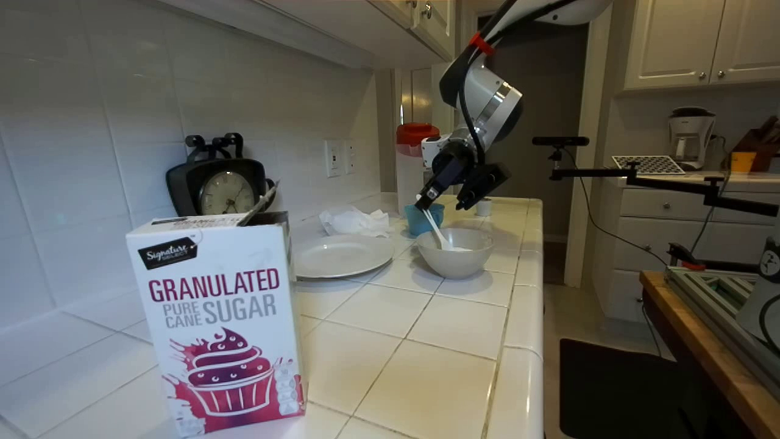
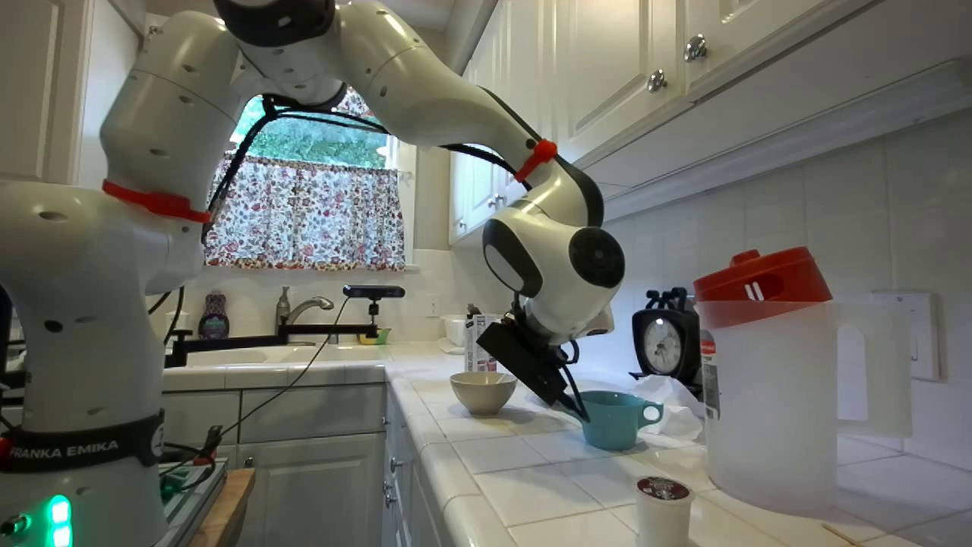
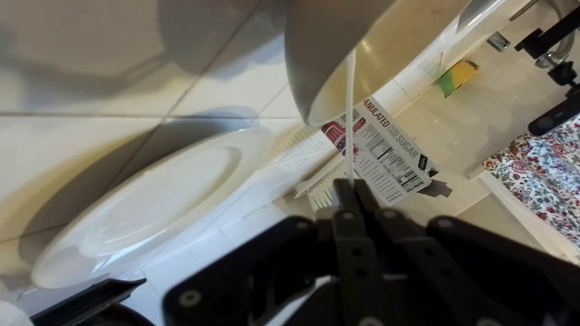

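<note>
Fingers point(image 3: 346, 201) pressed narrow on the handle of a white spoon point(image 3: 349, 115). Spoon slants down from them, lower end inside the bowl point(image 1: 457, 262) below. Blue cup point(image 2: 613, 425) near the fingers. Farther out on the counter point(image 1: 426, 378): plate point(image 1: 341, 259), then sugar box point(image 1: 222, 323), well apart.

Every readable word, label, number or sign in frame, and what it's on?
"Signature SELECT": front of the sugar box
"GRANULATED PURE CANE SUGAR": same front
"ANULATED ... SUGAR": another panel of that box, wrist view, start hidden
"FRANKA EMIKA": black band round the robot base
Too small or blurred: clock dial, pod lid, purple bottle, box fine print
</note>
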Robot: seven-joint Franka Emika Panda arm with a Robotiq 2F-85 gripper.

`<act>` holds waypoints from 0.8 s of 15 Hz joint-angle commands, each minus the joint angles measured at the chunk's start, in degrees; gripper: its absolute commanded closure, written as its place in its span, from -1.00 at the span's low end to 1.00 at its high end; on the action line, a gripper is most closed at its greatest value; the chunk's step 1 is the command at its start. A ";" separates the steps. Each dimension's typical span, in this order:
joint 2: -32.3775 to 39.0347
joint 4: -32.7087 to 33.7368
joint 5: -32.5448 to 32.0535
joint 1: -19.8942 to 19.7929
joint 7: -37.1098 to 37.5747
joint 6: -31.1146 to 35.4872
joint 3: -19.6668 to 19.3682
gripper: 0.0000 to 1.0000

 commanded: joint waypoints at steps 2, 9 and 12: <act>1.35 1.06 0.09 -0.82 -0.53 -3.11 0.12 0.99; 2.03 1.32 0.62 -1.65 -0.56 -6.23 -0.07 0.99; 2.12 1.42 0.79 -2.10 -0.49 -6.97 -0.29 0.99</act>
